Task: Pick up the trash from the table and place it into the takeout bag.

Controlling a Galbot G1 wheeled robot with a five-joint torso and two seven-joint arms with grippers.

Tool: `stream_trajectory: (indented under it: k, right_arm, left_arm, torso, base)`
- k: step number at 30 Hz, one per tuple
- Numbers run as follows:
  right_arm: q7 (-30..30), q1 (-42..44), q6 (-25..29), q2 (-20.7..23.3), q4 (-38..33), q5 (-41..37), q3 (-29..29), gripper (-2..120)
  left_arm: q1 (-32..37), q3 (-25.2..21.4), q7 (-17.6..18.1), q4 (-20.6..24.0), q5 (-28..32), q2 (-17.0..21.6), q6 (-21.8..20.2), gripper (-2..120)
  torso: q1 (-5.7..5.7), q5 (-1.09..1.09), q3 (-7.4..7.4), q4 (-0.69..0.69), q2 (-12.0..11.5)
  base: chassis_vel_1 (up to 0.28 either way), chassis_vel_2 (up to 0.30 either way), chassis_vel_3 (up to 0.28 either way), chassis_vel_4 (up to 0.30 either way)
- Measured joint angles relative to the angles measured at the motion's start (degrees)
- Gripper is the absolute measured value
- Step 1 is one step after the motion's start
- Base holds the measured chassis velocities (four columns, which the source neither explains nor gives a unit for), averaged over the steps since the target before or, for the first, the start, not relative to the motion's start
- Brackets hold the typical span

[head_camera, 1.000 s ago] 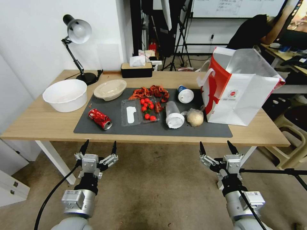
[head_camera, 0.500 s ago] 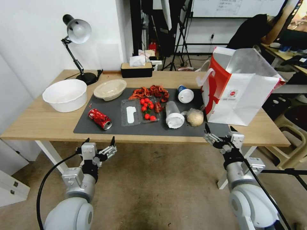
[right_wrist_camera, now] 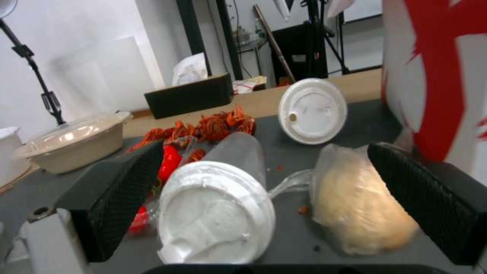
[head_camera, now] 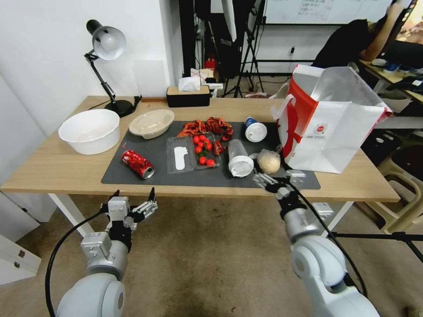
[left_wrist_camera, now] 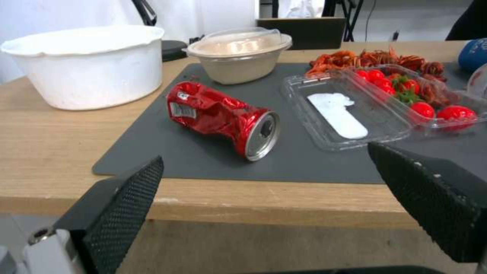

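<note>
Cluttered table [head_camera: 53, 169]; right gripper [head_camera: 279, 179] wide open, empty, nearing beige wad [head_camera: 268, 161] beside clear cup [head_camera: 239, 159], likely to nudge cup instead.

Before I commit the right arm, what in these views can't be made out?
- Inside of the takeout bag: head view sees only its outer walls and part of its lining; right wrist view cuts it off at the edge.
- Contents of the beige bowl: hazy under its clear lid.
- Right gripper: open near the beige wad; contact unclear.
- Label on the blue-white paper cup: too small.
- Left gripper: open in front of the table edge.
</note>
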State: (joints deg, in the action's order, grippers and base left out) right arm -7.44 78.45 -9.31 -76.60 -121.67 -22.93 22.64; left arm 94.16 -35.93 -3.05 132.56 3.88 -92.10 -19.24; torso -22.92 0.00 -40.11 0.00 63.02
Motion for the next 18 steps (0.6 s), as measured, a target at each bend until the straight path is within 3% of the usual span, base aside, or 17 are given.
stream_trajectory:
  k: [8, 18]
  right_arm:
    - [-1.3, -2.9, 0.3, 0.8, 2.4, -0.8, -2.7, 100]
    - [-7.9, -11.5, -2.4, -0.4, 9.7, -0.4, -10.5, 100]
  left_arm:
    - [0.1, -0.1, 0.0, 0.0, 0.0, 0.0, 0.3, 100]
    - [0.8, -1.1, -0.2, 0.2, -0.3, 0.0, 2.1, 100]
  torso:
    - [0.00, 0.00, 0.00, -0.01, 0.0]
    - [0.00, 0.00, 0.00, 0.00, 0.0]
  base:
    - [0.000, 0.000, 0.000, 0.000]
    - [0.000, 0.000, 0.000, 0.000]
